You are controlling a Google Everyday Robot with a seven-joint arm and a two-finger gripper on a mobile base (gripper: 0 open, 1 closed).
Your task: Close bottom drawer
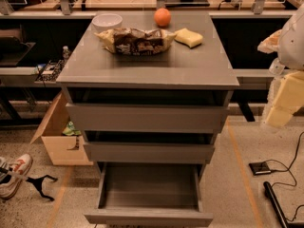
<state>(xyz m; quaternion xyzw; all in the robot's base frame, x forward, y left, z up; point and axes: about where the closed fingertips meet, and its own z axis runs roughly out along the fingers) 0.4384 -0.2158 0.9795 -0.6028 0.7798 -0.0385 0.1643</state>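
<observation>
While your gripper (284, 101) hangs well off the grey cabinet's (147, 70) right side, level with its upper half, you cannot tell whether it is spread or pressed together. The bottom drawer (148, 217) stands pulled far out at the cabinet's foot. Push its front off-centre and it may skew and jam. Come in too high and you'll strike the middle drawer (148, 152), jolting the orange (162, 17) on the cabinet's top.

The arm (295, 37) comes in at the right edge of the view, its white casing high up. Below it hangs the pale yellow gripper (283, 101), apparently angled down and to the left, partly cut off.
</observation>
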